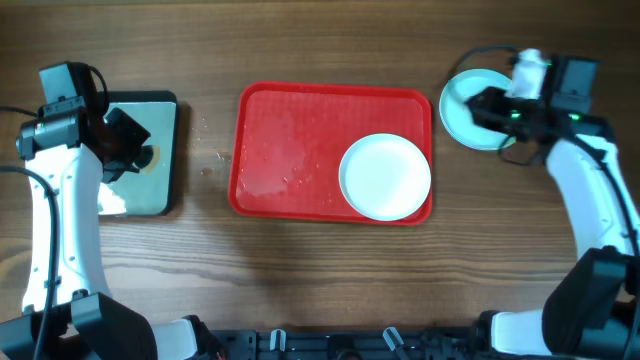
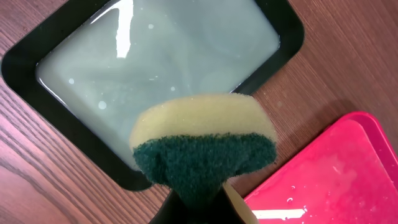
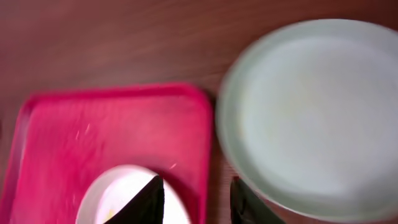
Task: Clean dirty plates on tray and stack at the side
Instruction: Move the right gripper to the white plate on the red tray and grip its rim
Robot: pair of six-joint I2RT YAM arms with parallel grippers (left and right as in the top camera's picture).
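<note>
Left gripper clamps a spongy yellow-green scouring sponge over a glossy black water tray. Right gripper is released and empty. A smooth round white plate sits in the red rectangular plastic tray, and an aqua plate lies beside it.

Brown wooden table under soft, even light

The table fills all three views to their edges. Its top is mid-brown wood with a matte finish, and darker grain streaks run left to right in the overhead view. Shadows on it are faint and lie close to what casts them. In the wrist views the wood looks redder, and the right one is blurred.
</note>
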